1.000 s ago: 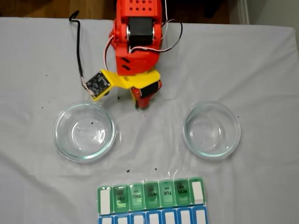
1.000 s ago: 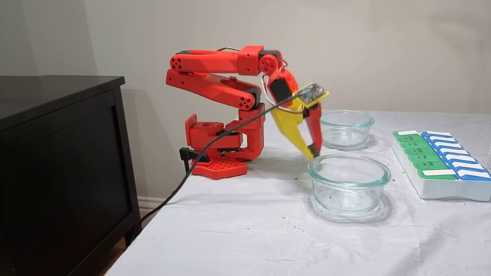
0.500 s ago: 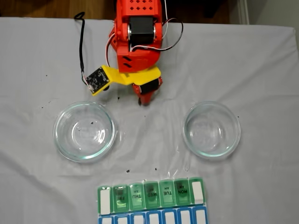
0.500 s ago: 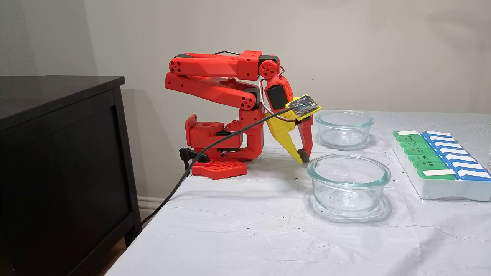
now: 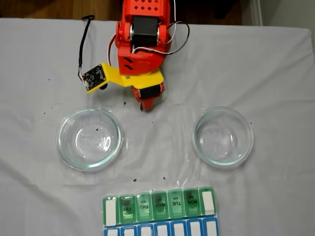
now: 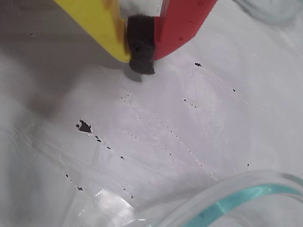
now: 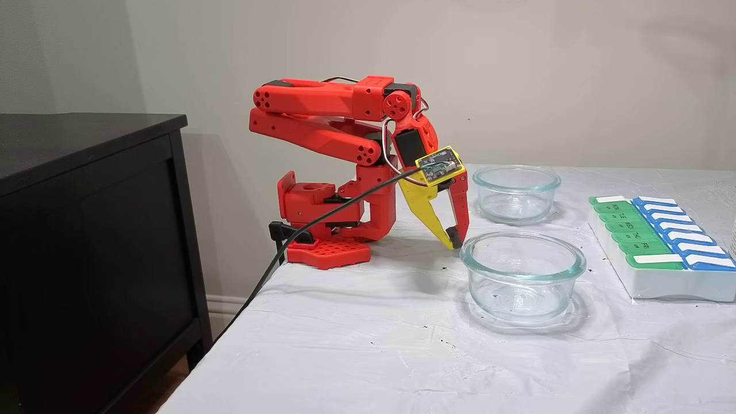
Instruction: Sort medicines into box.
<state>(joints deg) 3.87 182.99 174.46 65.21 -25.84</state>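
We see a red arm [image 7: 322, 123], yellow-and-red gripper [image 7: 452, 240], green box [image 5: 159, 205] with a blue row [image 5: 160, 230], white cloth [image 5: 275, 73] black-specked.

We take this for a room in a home: a plain beige wall [image 7: 575, 75] with a white baseboard [image 7: 227, 303], and a dark wooden cabinet [image 7: 86, 241] beside the table. A creased white cloth [image 7: 374, 356] covers that table, wood floor [image 5: 49, 9] beyond it.

The red arm [image 7: 322, 115] is folded back over its base, and the gripper [image 7: 453, 240] points down with its yellow and red fingers pressed together.
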